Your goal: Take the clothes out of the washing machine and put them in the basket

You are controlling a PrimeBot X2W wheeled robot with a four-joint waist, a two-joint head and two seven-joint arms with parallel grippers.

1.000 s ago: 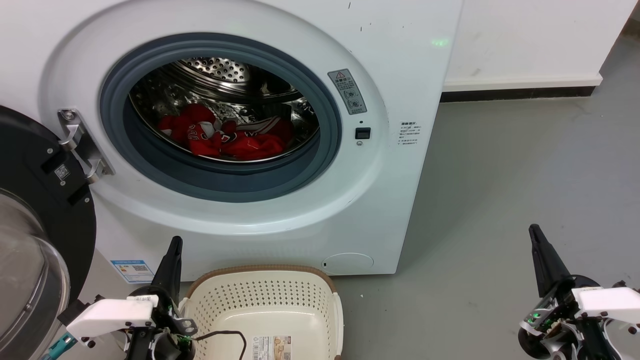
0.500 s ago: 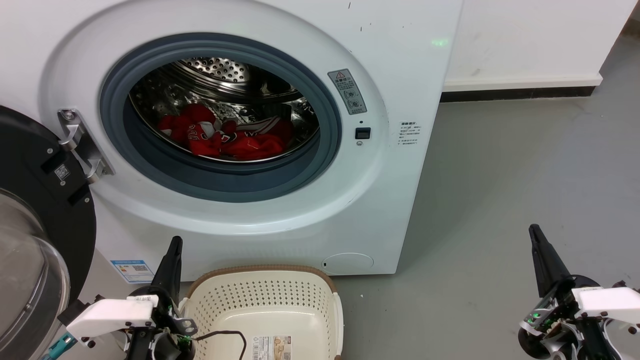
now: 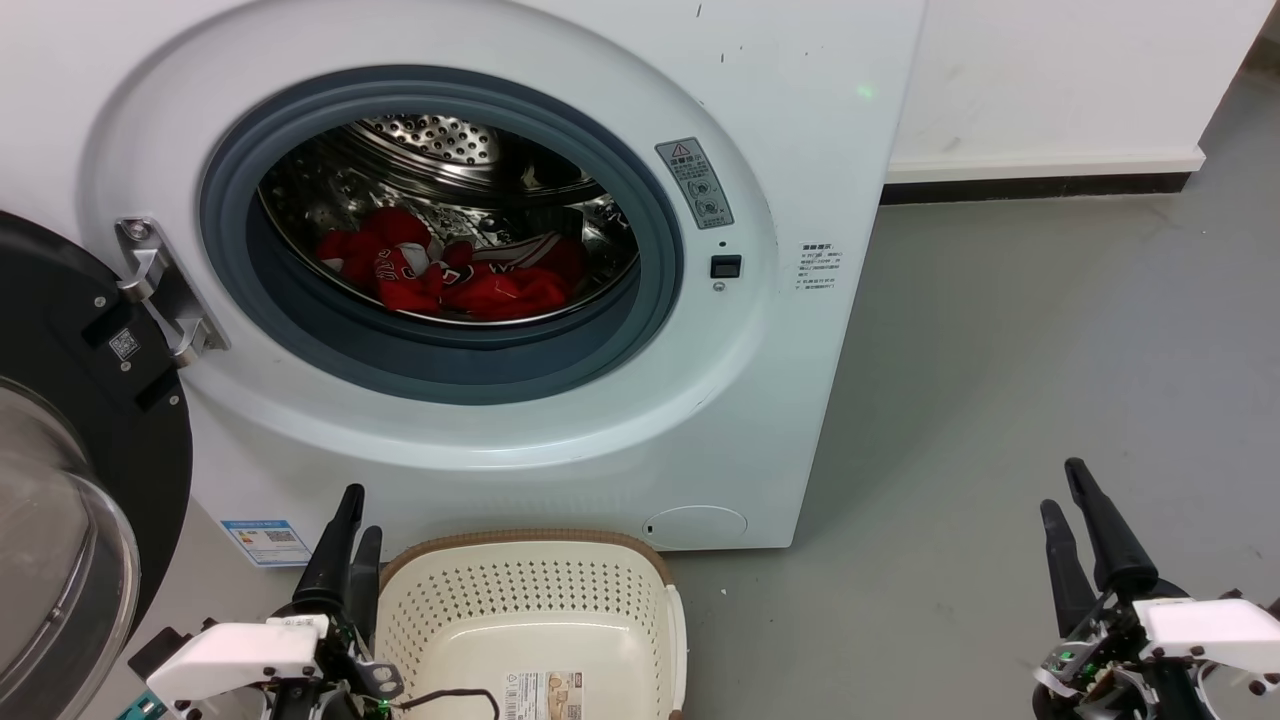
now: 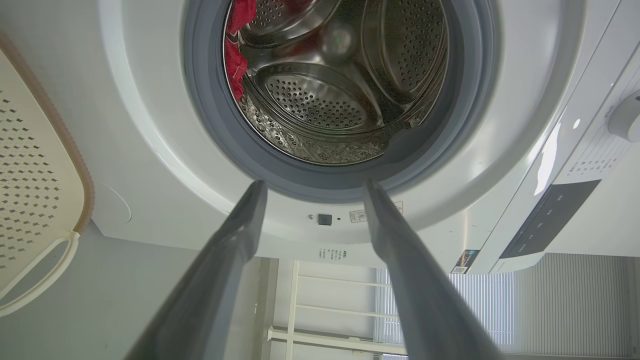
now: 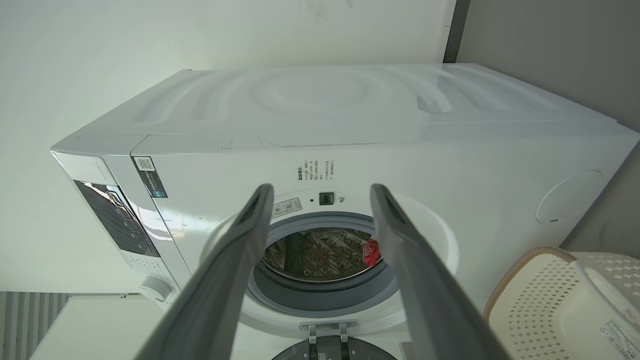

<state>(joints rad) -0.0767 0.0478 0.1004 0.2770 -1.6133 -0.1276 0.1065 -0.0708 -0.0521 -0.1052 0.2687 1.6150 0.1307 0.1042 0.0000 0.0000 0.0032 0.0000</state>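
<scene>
The soft red jersey clothes (image 3: 450,275) lie crumpled at the bottom of the perforated steel drum (image 3: 430,135) of the white washing machine (image 3: 790,400). Its black-framed glass door (image 3: 60,330) stands wide open, leaving the grey-rimmed porthole reachable. The cream perforated basket (image 3: 520,540) sits just below, likely to catch the load. The left gripper (image 3: 360,512) and right gripper (image 3: 1062,487) hover low, fingers spread, holding nothing.

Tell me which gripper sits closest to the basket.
The left gripper: it rises right beside the brown rim of the basket. The right gripper stands apart, over the grey floor past the right side of the washing machine.
</scene>
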